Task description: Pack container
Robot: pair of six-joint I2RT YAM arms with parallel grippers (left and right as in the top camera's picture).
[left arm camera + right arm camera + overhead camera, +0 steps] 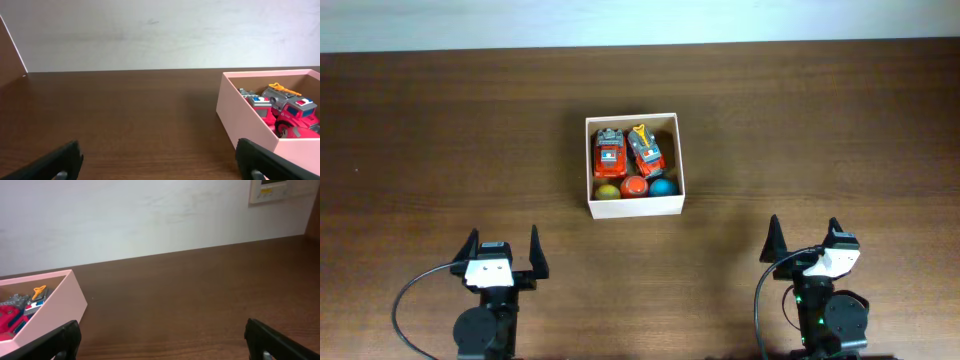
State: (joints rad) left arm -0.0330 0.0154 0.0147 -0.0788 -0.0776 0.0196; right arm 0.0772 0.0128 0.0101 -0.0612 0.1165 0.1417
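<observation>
Both of my claws are raised above the near edge of the worktop [440, 130], the left claw [503, 240] and the right claw [804, 232] each with its fingers spread wide and nothing between them. Ahead of them and between the two arms, well apart from either, stands the container [633, 207]. It holds two red toy trucks [609, 153] side by side at the back and a yellow ball [608, 191], an orange ball [635, 187] and a blue ball [662, 186] in a row along the front wall. I see no loose toy outside it, so I judge the packing done or nearly so. The risk now is mine. A careless reach could catch the rim and, the box looking light and thin-walled, slide or tip it, and the balls could roll out.
</observation>
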